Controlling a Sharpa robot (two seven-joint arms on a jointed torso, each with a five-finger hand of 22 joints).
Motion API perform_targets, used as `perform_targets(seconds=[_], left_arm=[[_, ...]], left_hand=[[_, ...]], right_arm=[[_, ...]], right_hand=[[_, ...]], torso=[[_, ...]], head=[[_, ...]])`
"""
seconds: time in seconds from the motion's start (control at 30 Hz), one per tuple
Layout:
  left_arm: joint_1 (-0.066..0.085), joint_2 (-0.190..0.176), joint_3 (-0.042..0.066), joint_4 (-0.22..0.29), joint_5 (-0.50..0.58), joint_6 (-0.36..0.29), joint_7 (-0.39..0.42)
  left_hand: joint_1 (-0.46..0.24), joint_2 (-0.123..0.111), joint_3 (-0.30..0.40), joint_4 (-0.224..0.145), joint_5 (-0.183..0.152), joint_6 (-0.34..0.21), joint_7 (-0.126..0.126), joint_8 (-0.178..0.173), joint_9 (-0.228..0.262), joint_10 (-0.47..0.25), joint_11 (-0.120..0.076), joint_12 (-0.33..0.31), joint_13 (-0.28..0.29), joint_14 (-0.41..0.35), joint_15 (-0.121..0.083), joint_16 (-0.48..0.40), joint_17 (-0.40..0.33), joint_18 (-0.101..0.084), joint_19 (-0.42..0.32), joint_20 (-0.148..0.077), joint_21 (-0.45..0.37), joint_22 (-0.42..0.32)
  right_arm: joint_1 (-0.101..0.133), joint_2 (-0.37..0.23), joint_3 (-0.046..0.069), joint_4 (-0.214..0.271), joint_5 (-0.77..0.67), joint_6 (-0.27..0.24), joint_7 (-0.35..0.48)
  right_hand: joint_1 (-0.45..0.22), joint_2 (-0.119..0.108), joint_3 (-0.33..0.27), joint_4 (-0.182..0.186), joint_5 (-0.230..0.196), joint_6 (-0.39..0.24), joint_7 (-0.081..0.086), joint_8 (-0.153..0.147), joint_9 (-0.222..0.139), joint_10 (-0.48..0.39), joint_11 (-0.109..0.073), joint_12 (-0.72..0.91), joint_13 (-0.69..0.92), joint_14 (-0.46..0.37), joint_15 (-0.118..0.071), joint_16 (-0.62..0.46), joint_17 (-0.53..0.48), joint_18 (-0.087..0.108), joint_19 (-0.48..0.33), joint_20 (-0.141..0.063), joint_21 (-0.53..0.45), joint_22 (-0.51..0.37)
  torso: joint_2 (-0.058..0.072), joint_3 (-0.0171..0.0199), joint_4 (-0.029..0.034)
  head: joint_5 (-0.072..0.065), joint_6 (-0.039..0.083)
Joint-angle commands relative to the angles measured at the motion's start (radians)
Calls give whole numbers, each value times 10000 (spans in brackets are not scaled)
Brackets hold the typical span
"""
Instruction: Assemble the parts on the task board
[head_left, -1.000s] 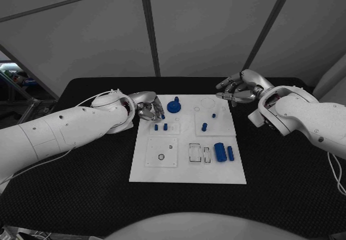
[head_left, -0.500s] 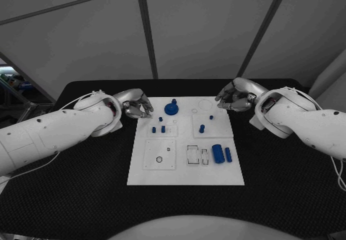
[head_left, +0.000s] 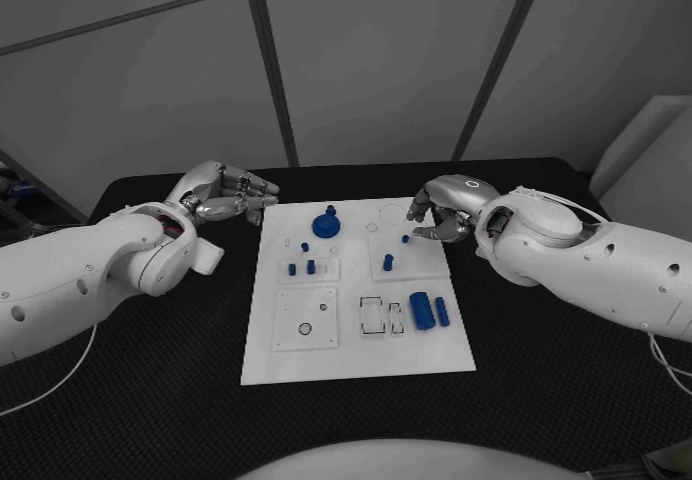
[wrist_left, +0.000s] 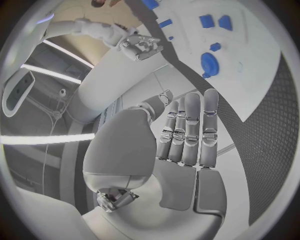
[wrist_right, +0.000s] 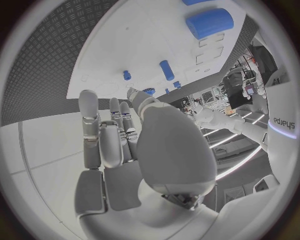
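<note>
You had both hands off the work at this moment, with the task board (head_left: 361, 345) lying flat in the middle of the black table (head_left: 577, 350) between the two arms. Your left hand (head_left: 224, 193) hovered just off the board's far left corner, fingers loosely spread and grasping nothing, and its own wrist camera showed the fingers straight and apart over the table. Your right hand (head_left: 440, 210) hung above the board's far right corner, fingers curved but separated, nothing between them that the pictures showed. On the board, the round blue knob (head_left: 327, 224) stood in its place near the far edge, two small blue pegs (head_left: 300, 266) stood upright in the left middle panel, and another blue peg (head_left: 388, 263) stood in the right middle panel, so those parts appeared seated. The large blue cylinder (head_left: 420, 309) and the slim blue bar (head_left: 441, 312) beside it lay loose near the board's right edge, just next to two empty rectangular slots (head_left: 384, 316). The near left panel (head_left: 306, 320) showed an open ring-shaped hole with no part in it. By that reading you were past the midpoint, with the two loose pieces, and perhaps that hole, left to fill.
</note>
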Motion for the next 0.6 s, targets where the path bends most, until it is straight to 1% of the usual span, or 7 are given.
perform_targets(seconds=[0.03, 0.07, 0.23, 0.43, 0.5, 0.6], left_arm=[[-21, -59, 10, 273, 2657, -141, 1211], [-28, -73, 10, 342, 2855, -121, 1290], [-52, -113, 10, 548, 3468, -87, 1527], [-63, -141, 9, 625, 3715, -88, 1633], [-64, -145, 9, 637, 3745, -87, 1646], [-65, -148, 9, 657, 3779, -79, 1665]], left_hand=[[-88, 30, -71, 3, -38, 67, -5, -59, -11, 46, 36, 37, 13, -105, 18, -107, -65, 14, -95, 12, -112, -65], [-82, 40, -80, -2, -37, 65, -5, -64, -12, 42, 37, 40, 13, -122, 19, -142, -87, 14, -106, 14, -145, -87], [-65, 71, -93, -12, -34, 59, 3, -75, -13, 44, 38, 53, 16, -154, 22, -205, -127, 14, -125, 18, -203, -126], [-48, 92, -102, -23, -33, 54, 9, -83, -14, 44, 40, 64, 19, -176, 24, -250, -157, 14, -137, 21, -244, -153], [-34, 102, -102, -31, -31, 51, 10, -87, -14, 41, 40, 66, 19, -184, 24, -268, -169, 15, -141, 21, -260, -163], [-34, 102, -102, -31, -31, 51, 10, -87, -14, 41, 40, 66, 19, -184, 24, -268, -169, 15, -141, 21, -260, -163]], right_arm=[[-49, 99, -15, -63, -1026, 28, -296], [-74, 136, -21, -91, -1067, 44, -306], [-167, 327, -41, -224, -1165, 134, -304], [-219, 517, -60, -394, -1197, 270, -302], [-227, 561, -72, -455, -1200, 304, -304], [-245, 628, -121, -555, -1203, 388, -315]], right_hand=[[-19, -88, 95, -7, -19, 80, 27, -55, -11, 34, 59, -109, -58, 394, 33, 73, 31, -17, 44, 18, 63, 28], [-19, -91, 110, -15, -13, 85, 30, -61, -10, 40, 63, -135, -75, 397, 36, 80, 41, -18, 45, 21, 66, 32], [-19, -91, 198, -56, 29, 123, 43, -84, -4, 89, 84, -258, -162, 401, 54, 101, 65, -25, 63, 39, 101, 75], [-11, -101, 279, -106, 91, 149, 53, -107, -2, 145, 90, -355, -233, 405, 65, 119, 86, -26, 73, 48, 128, 106], [-7, -102, 293, -116, 97, 152, 54, -111, -2, 154, 90, -368, -243, 405, 65, 121, 88, -28, 79, 49, 138, 121], [-1, -106, 321, -136, 107, 157, 58, -120, -2, 172, 94, -397, -264, 406, 67, 128, 96, -29, 81, 51, 148, 131]], torso=[[2, -8, 1], [3, -13, 4], [8, 5, 3], [4, -6, 17], [5, -6, 21], [4, 2, 11]], head=[[8, 7], [12, 7], [49, 26], [53, 18], [52, 24], [63, 25]])
